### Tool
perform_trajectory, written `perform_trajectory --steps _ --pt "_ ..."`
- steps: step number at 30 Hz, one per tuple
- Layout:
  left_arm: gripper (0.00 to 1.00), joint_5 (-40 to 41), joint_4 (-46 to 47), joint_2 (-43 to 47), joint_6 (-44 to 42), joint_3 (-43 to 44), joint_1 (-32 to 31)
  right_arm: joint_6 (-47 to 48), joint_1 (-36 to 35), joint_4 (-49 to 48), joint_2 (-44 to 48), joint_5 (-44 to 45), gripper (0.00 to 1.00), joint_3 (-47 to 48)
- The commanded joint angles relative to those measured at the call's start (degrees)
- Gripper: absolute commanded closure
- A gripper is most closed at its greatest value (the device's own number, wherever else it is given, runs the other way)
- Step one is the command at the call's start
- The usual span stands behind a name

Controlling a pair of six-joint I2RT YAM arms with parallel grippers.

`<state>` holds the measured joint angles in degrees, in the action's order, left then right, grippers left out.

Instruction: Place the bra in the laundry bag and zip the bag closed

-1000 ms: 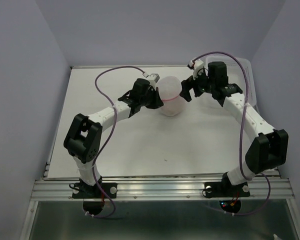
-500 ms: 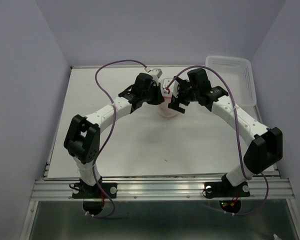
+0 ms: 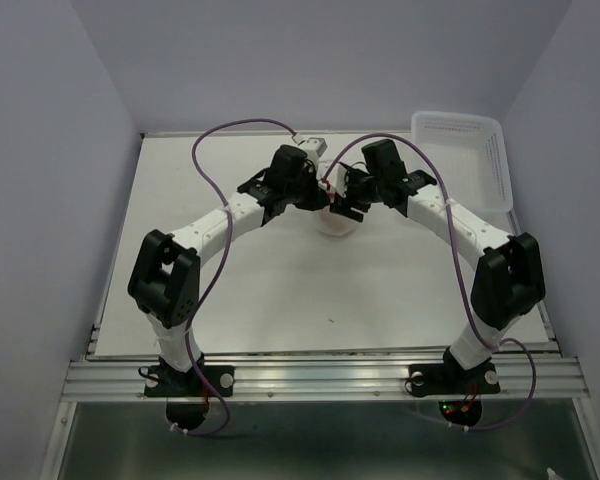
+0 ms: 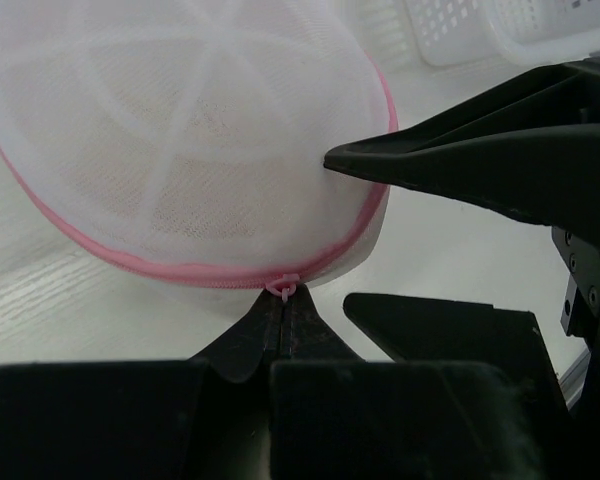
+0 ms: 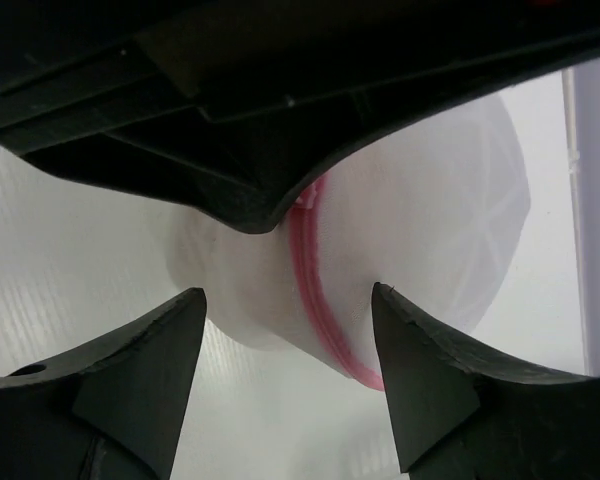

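The laundry bag (image 4: 170,140), a round white mesh pouch with a pink zipper band, is held up over the table and is mostly hidden under both grippers in the top view (image 3: 334,224). The bra shows only as a faint peach tint through the mesh (image 4: 195,195). My left gripper (image 4: 283,300) is shut on the pink zipper pull (image 4: 283,287) at the bag's near rim. My right gripper (image 5: 288,292) is open and straddles the bag (image 5: 420,230). One of its fingertips (image 4: 332,160) touches the bag's side, while the other (image 4: 352,302) sits just off the bag.
A rigid white perforated basket (image 3: 462,150) stands at the back right of the table, also seen in the left wrist view (image 4: 480,30). Purple cables loop over both arms. The white tabletop (image 3: 280,290) runs toward the near edge.
My right arm has swung left from beside the basket onto the bag, and its jaws have narrowed around it. The left gripper has stayed put, shut on the zipper pull.
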<state>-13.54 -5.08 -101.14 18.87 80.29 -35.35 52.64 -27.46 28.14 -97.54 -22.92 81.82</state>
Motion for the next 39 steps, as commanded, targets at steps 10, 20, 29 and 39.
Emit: perform_trajectory --steps 10,20,29,39 --pt "1.0 -4.1 1.3 3.8 -2.3 0.8 -0.8 -0.6 -0.3 -9.9 -1.4 -0.3 0.72 1.7" --pt "1.0 1.7 0.2 5.0 -0.5 -2.6 1.5 4.7 -0.3 -12.8 3.7 0.2 0.97 -3.6" --pt "1.0 -1.3 4.2 6.0 2.6 -11.5 10.7 5.8 -0.3 -13.4 4.2 2.0 0.99 -6.1" --pt "1.0 -3.2 7.1 0.2 2.1 -9.1 15.9 3.8 1.4 -15.0 4.6 0.3 0.99 -7.7"
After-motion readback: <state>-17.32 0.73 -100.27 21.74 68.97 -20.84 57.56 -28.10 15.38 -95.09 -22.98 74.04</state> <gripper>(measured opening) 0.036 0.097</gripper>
